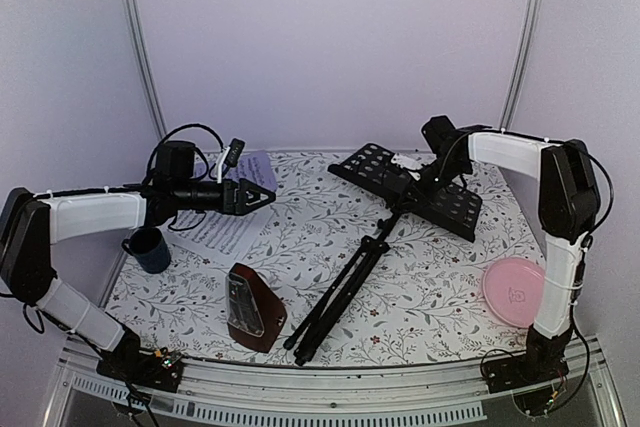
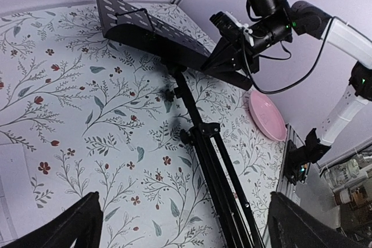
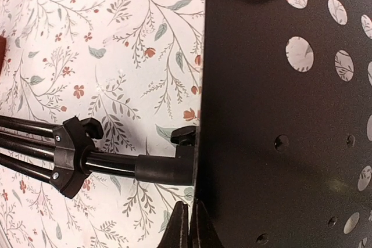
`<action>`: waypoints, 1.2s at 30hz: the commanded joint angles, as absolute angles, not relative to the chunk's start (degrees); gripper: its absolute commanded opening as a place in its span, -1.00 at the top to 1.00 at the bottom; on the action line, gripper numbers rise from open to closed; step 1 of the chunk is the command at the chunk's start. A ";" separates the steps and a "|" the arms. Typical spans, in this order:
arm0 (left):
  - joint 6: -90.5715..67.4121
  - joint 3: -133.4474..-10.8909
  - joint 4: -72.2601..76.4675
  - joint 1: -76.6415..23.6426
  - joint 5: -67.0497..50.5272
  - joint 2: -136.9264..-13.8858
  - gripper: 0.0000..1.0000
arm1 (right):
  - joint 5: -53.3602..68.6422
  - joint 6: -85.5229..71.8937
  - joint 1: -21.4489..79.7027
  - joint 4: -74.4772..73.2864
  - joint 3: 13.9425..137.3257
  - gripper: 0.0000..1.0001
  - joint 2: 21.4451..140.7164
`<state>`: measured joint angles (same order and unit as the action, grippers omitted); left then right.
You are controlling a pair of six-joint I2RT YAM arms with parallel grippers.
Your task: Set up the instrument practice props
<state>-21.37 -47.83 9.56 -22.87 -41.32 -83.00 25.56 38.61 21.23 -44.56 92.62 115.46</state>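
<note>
The music stand lies folded across the table, legs toward 7 o'clock, its perforated desk at 1 o'clock. The right gripper pinches the desk's edge, fingers narrow. The left gripper hovers spread wide over the music sheets at 10 o'clock. The metronome sits at 7 o'clock.

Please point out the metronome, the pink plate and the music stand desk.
Dark-red wooden pyramid metronome (image 1: 264, 321): top external view, its red side.
Round pink plate (image 1: 515, 292): top external view, its bare centre.
Black perforated metal music stand desk (image 1: 362, 164): top external view, its left half.
</note>
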 commanded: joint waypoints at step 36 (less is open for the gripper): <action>-24.91 -42.75 18.28 -23.64 -27.97 -67.73 -0.99 | -35.14 71.86 48.28 6.77 93.65 1.00 86.44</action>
